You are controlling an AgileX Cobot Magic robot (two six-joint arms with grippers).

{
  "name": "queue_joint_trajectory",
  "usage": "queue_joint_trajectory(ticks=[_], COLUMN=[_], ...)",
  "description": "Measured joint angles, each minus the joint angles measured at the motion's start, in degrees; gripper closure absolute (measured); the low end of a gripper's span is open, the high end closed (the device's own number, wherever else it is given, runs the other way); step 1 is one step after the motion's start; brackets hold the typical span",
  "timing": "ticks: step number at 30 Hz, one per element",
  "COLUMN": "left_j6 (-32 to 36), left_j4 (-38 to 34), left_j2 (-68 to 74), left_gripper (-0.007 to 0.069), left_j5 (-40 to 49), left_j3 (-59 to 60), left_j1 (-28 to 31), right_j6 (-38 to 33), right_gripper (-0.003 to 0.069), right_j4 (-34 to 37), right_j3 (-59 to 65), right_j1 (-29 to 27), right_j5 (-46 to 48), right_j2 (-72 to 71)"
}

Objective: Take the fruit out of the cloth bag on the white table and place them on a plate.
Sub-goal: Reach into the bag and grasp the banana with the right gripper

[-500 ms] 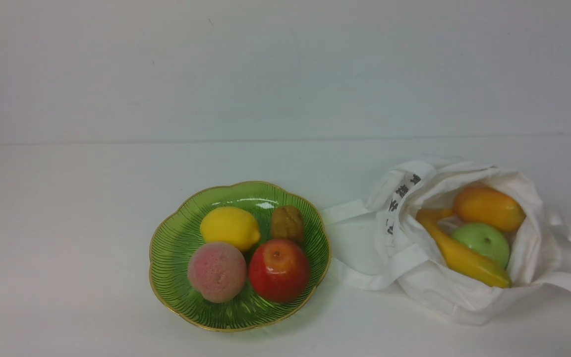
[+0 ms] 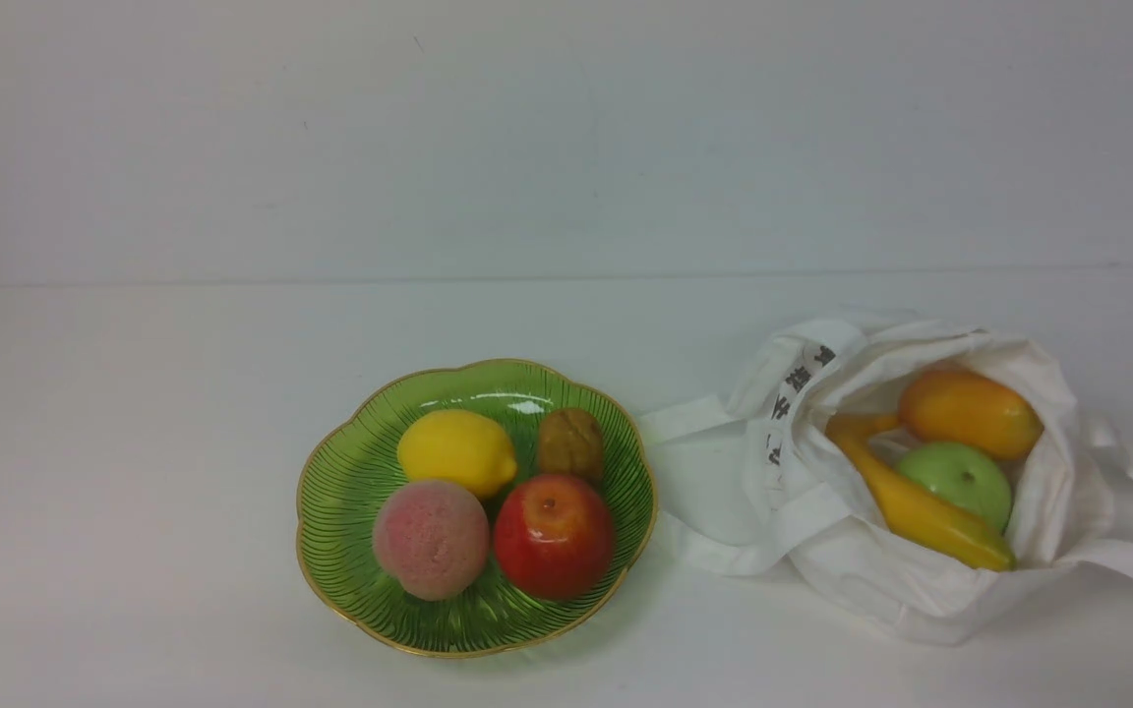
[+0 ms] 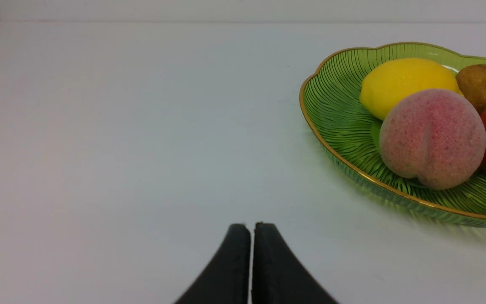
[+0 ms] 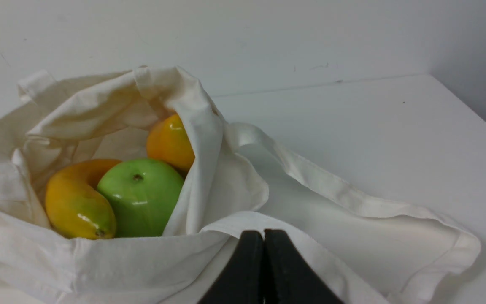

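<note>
The cloth bag lies open on the white table at the right. Inside it are the yellow banana, the green apple and the orange mango-like fruit. The green plate sits left of the bag. The right wrist view shows the bag, the banana, the apple and the orange fruit. My right gripper is shut and empty, just short of the bag's near side. My left gripper is shut and empty over bare table, apart from the plate. Neither gripper shows in the front view.
The plate holds a yellow lemon, a red apple, a pink peach and a brown walnut. The bag's straps spread on the table towards the plate and to the far right. A white wall stands behind the table.
</note>
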Motion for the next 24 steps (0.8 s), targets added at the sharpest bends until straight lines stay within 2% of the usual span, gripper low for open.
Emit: queue_joint_trajectory(ticks=[9,12,18,24], left_j6=[0.0,0.0,0.0,0.0], left_j4=[0.0,0.0,0.0,0.0], left_j2=[0.0,0.0,0.0,0.0], left_gripper=[0.0632,0.0632,0.0632,0.0632], left_j5=[0.0,0.0,0.0,0.0], left_j3=[0.0,0.0,0.0,0.0], left_j1=[0.0,0.0,0.0,0.0], right_j6=[0.13,2.76,11.78,13.55], right_gripper=[0.0673,0.0673,0.0673,0.0673], right_j4=[0.29,4.52,19.56,22.6], right_j3=[0.0,0.12,0.3,0.3], right_j1=[0.0,0.0,0.0,0.0], right_j5=[0.0,-1.79,-15.31,-19.07], right_j2=[0.0,0.0,0.0,0.0])
